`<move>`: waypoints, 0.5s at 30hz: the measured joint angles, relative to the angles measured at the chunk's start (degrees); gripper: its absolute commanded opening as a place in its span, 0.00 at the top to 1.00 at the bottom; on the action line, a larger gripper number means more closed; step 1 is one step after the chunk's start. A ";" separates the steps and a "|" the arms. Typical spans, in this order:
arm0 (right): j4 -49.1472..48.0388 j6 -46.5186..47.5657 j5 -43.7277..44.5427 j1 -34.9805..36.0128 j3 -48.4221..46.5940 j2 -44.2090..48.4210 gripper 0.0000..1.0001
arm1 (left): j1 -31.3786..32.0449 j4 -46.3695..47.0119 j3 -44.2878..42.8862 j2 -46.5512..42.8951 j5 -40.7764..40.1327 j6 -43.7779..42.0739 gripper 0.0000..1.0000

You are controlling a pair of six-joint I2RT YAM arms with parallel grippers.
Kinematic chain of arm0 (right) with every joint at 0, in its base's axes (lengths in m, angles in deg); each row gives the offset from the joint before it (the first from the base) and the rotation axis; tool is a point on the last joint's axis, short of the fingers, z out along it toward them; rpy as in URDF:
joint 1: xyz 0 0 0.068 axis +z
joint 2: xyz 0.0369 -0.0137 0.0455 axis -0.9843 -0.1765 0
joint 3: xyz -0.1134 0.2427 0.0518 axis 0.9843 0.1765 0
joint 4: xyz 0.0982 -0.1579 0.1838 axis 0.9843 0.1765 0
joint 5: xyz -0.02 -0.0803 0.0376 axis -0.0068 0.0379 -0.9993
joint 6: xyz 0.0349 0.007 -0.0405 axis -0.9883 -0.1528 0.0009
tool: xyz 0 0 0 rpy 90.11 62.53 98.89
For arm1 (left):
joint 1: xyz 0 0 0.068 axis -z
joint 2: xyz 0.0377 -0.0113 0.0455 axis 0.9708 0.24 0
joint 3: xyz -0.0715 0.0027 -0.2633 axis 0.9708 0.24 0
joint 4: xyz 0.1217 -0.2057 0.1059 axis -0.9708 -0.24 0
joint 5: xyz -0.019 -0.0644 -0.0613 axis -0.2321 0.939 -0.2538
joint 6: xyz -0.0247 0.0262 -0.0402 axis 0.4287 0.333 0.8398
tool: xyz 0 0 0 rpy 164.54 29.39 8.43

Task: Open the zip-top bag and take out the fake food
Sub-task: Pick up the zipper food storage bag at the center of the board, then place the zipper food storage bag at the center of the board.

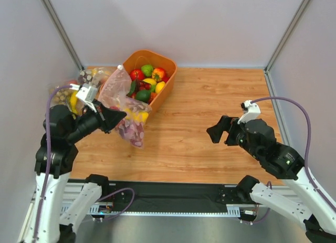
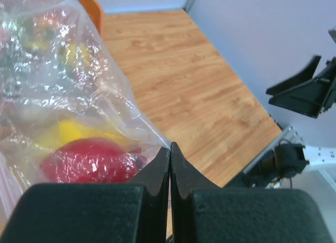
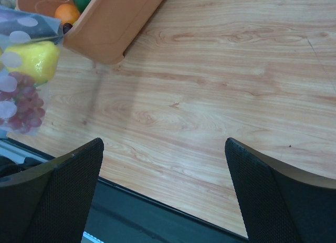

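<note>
The bag (image 1: 124, 98) is held up at about 10 o'clock above the table (image 1: 210, 96), its clear, crinkled film hanging from the left gripper near the orange bin (image 1: 167, 92), which sits at about 11 o'clock. The fake food (image 2: 86, 160) is seen inside the bag: a red apple lowest in the left wrist view, a yellow piece just behind it, and in the top view a purple cluster at the bag's near end.

The left gripper (image 1: 123, 115) is held at the bag's 8 o'clock side with its jaws pressed fully together. In the left wrist view the film is seen running right into the closed tips, so the bag's edge is pinched there. The bag's mouth and zip strip cannot be made out.

The right gripper (image 1: 216, 130) is held at about 4 o'clock, well apart from the bag, over bare wood. Its jaws are spread wide and nothing is held between them.

Other clear bags (image 1: 93, 75) are lying at 9 to 10 o'clock, behind the left arm. More plastic fruit is piled in the bin.
</note>
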 measured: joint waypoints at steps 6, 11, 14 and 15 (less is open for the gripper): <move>-0.13 0.02 0.13 0.00 0.00 -0.94 0.00 | 31.69 -0.33 -5.77 11.82 -18.75 -4.02 1.00; 0.81 0.00 2.12 0.00 -0.07 -1.20 0.00 | 46.45 0.26 -9.81 23.80 -28.20 -7.65 1.00; 2.19 0.00 3.80 0.00 -0.07 -0.39 0.00 | 48.54 -0.26 -9.49 27.39 -29.83 -9.03 1.00; 2.62 0.00 4.20 0.00 -0.07 0.02 0.00 | 48.78 -0.31 -9.18 28.13 -30.10 -9.68 1.00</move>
